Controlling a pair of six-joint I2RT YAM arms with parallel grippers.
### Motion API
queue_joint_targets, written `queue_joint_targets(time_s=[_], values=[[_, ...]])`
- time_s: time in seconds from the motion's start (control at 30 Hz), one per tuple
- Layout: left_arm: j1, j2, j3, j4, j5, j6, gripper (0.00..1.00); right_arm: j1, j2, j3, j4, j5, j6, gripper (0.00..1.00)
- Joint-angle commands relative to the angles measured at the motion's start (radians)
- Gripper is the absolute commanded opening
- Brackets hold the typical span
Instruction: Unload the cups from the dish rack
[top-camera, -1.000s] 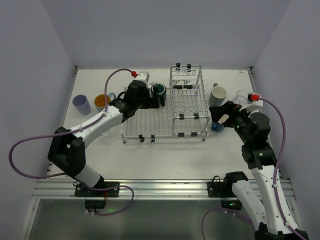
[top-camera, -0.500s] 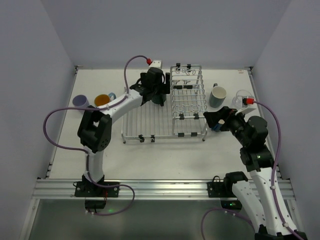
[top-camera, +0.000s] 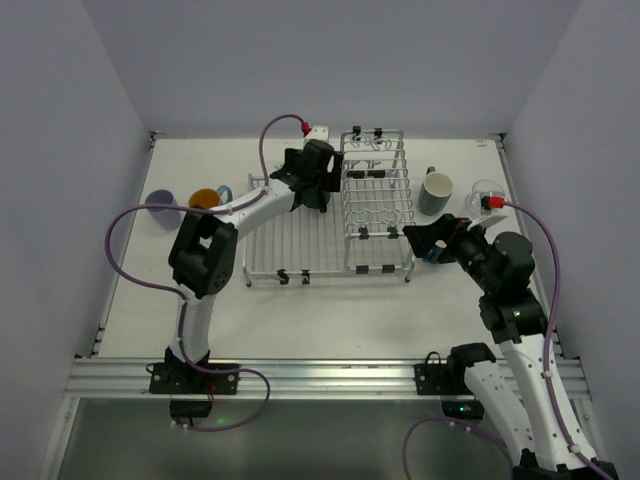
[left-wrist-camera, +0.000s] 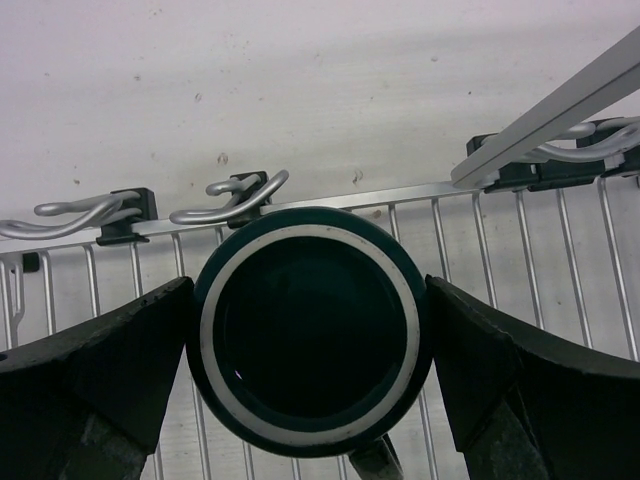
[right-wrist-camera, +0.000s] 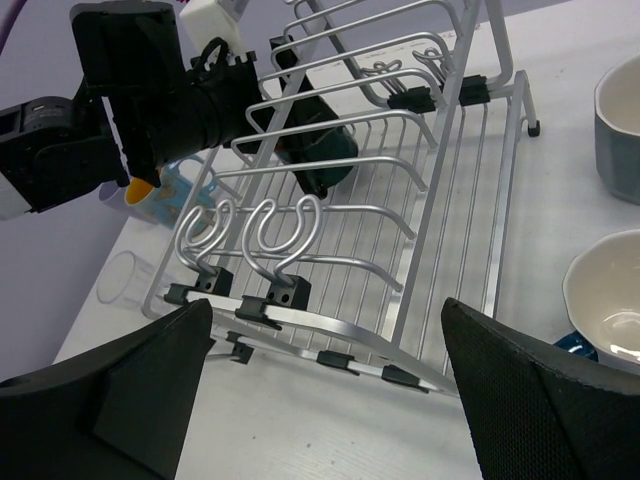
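Note:
The dish rack (top-camera: 290, 255) is a silver wire rack with a raised tined section (top-camera: 375, 190) on its right. A dark green mug (left-wrist-camera: 310, 330) stands upside down at the back of the flat grid. My left gripper (top-camera: 318, 190) is over it, open, with one finger (left-wrist-camera: 120, 360) on each side, at or near its wall. The mug also shows in the right wrist view (right-wrist-camera: 322, 155). My right gripper (top-camera: 412, 232) is open and empty, just right of the rack, facing it. A blue mug (top-camera: 432, 253) sits beside it.
A grey-green mug (top-camera: 436, 192) and a clear glass (top-camera: 483, 192) stand right of the rack. A lavender tumbler (top-camera: 160, 208) and a light-blue mug with an orange inside (top-camera: 205, 200) stand left of it. A clear glass (right-wrist-camera: 125, 280) stands by the rack's left side.
My left arm swung in from the left and set its open fingers around the dark green mug. My right gripper edged left toward the rack, away from the blue mug.

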Motion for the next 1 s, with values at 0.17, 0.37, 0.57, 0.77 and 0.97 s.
queue_joint_targets(time_s=[0.17,0.37,0.57,0.77,0.97], values=[[-0.010,0.020,0.004,0.059,-0.027,0.044,0.81,0.026,0.017,0.020,0.041,-0.024,0.007,0.99],[-0.006,-0.150,-0.192,0.157,-0.012,0.018,0.26,0.029,-0.008,0.045,0.030,-0.036,0.020,0.99],[-0.006,-0.481,-0.442,0.261,0.010,-0.035,0.18,0.038,-0.037,0.030,0.086,-0.120,0.118,0.99],[-0.006,-0.813,-0.655,0.321,0.139,-0.112,0.15,0.097,-0.054,-0.035,0.292,-0.208,0.295,0.99],[-0.008,-1.109,-0.842,0.476,0.456,-0.224,0.15,0.258,-0.048,-0.030,0.383,-0.104,0.376,0.99]])
